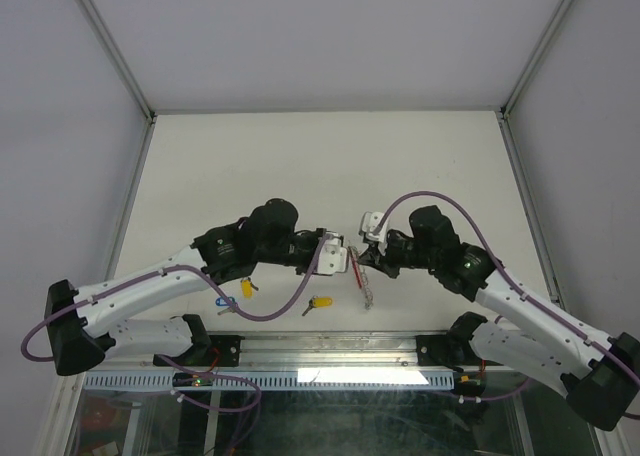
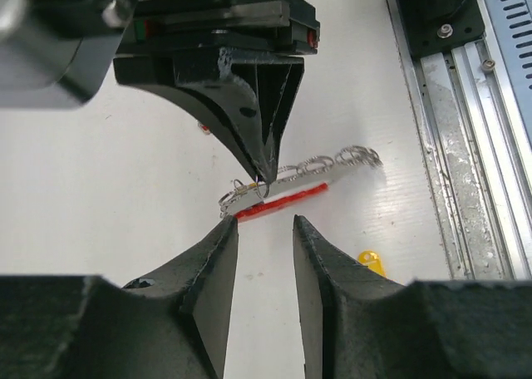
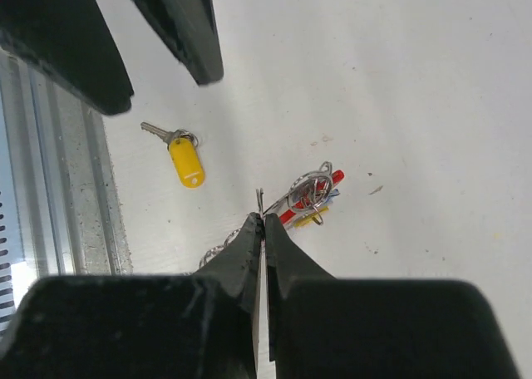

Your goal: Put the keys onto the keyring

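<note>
Blue plastic at far left: the blue-tagged key [image 1: 222,299], loose on the table [image 1: 300,156] beside the left arm, with the first yellow-tagged key [image 1: 247,288] just to its right. Neither on a ring yet.

Next along, the left gripper [image 2: 263,223]: jaws apart, nothing between them, poised just short of the keyring [image 2: 287,198]. Lower down, between the two grippers, the second yellow-tagged key [image 1: 320,303], flat on the table, near the trailing rings and handiest of the three.

Then the keyring itself, at the middle of the near edge: red band plus a row of silver rings running toward the arm bases. Pinched at an end ring by the right gripper [image 3: 263,221], jaws pressed together on thin wire. Something small and yellow tucked in by the band; too small to name.

Judged as the set-up for threading. Hold the right-hand pinch firm and level to stop any swinging. Send the open left jaws for the second yellow-tagged key, gripping the tag rather than the metal, leaving the hole free. Bring it up slowly, in line with the ring's split. Avoid knocking the band or dragging the chain. Expect slipping or twisting of the thin wire if pushed sideways.
</note>
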Robot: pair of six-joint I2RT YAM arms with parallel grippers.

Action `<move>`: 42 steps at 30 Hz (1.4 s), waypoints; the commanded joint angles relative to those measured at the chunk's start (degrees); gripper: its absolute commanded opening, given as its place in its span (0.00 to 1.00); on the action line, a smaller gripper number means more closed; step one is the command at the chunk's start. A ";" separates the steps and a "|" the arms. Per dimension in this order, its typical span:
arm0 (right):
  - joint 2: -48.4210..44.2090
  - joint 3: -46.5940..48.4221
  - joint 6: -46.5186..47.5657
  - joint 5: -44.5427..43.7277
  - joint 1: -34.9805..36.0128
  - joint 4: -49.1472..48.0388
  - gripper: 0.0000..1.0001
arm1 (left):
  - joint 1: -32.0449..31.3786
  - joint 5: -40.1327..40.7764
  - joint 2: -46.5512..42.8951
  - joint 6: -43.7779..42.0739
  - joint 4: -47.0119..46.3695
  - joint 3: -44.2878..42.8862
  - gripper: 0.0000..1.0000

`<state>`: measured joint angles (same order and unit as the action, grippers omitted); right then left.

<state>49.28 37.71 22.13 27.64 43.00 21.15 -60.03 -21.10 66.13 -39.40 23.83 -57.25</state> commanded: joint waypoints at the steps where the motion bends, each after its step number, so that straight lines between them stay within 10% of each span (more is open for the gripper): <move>1: -3.79 -1.24 3.69 -0.67 -0.03 -7.71 0.00 | -0.35 1.92 -5.13 10.07 -9.97 4.86 0.33; 12: -12.32 -5.78 13.27 -0.67 -0.07 -11.27 0.00 | -0.35 19.99 -11.20 44.20 -22.27 15.96 0.32; 22: -11.32 -3.95 13.55 -6.30 -0.03 -7.35 0.00 | -0.35 34.04 -3.26 71.19 -7.50 14.19 0.37; 42: -10.23 -2.74 11.99 -7.35 -0.04 -5.42 0.00 | -2.13 26.91 11.70 79.12 4.53 10.77 0.38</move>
<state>39.29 31.83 34.96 20.38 43.00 17.89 -60.97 7.38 75.42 38.06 28.18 -43.70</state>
